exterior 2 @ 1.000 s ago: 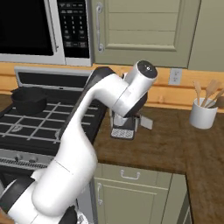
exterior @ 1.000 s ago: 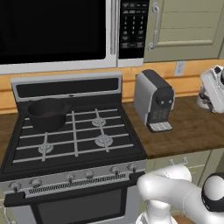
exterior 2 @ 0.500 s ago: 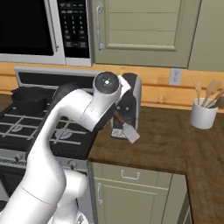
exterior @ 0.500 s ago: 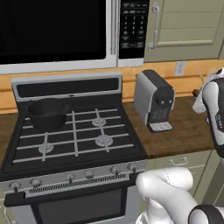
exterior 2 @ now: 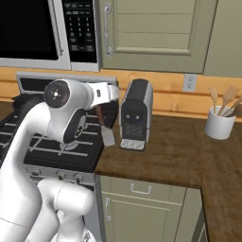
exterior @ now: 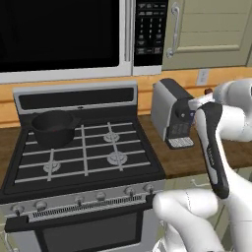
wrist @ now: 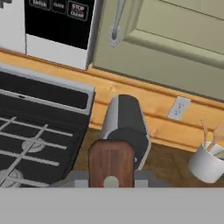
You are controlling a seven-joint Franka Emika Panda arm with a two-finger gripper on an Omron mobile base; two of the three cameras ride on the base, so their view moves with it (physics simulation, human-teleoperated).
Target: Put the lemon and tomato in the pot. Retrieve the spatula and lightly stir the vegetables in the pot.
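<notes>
The gripper (exterior 2: 105, 124) sits left of centre in the right base view, just left of the coffee machine (exterior 2: 135, 113), and it pinches the spatula (exterior 2: 107, 135) by its brown wooden handle; the pale grey blade hangs down from it over the right edge of the stove (exterior 2: 52, 146). In the hand view the handle of the spatula (wrist: 111, 163) stands as a brown rounded block at bottom centre, in front of the coffee machine (wrist: 124, 127). The fingertips themselves are too hidden to make out, but the tool stays held between them.

The pot (exterior: 53, 127) stands on the rear left burner of the stove (exterior: 78, 157), at left centre of the left base view, well apart from the gripper. It is black, with straight sides and short side handles, and its inside looks dark; whether anything lies in it cannot be told. In the right base view the pot (exterior 2: 23, 101) peeks out at the left edge, behind the arm's white elbow.

The white utensil cup (exterior 2: 220, 124) stands on the brown counter (exterior 2: 179, 156) at the right edge of the right base view, with wooden tools sticking up from it. In the hand view the cup (wrist: 206, 162) lies at lower right. The microwave (exterior: 64, 37) fills the upper left of the left base view, above the stove.
</notes>
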